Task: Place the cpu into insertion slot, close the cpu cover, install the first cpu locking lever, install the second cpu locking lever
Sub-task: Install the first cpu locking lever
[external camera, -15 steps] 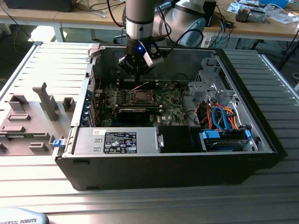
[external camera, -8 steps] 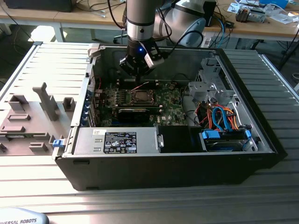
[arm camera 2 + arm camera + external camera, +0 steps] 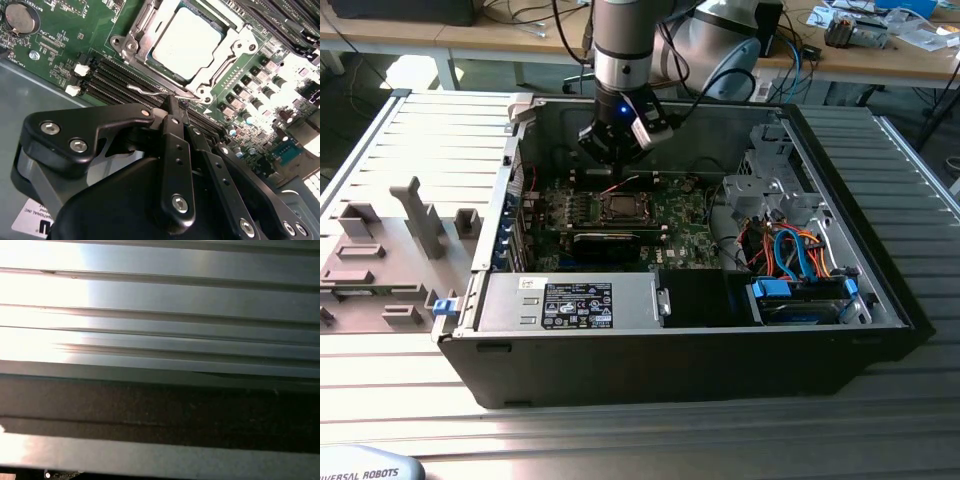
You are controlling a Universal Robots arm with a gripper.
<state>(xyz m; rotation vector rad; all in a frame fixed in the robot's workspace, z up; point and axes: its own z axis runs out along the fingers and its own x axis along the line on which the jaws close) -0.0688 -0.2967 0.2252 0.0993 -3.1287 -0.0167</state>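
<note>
Silvery cpu [image 3: 187, 42] sits under its cpu cover [image 3: 227, 60] in the second wrist view, claw [image 3: 175, 107] together

Arm [image 3: 621, 45] is hanging straight down at the far side, wrist vertical, blue light glowing on it. Gripper [image 3: 173, 105] is pointing down, black fingers [image 3: 176, 150] pressing tog. at the tips, no gap btwn them.
</note>
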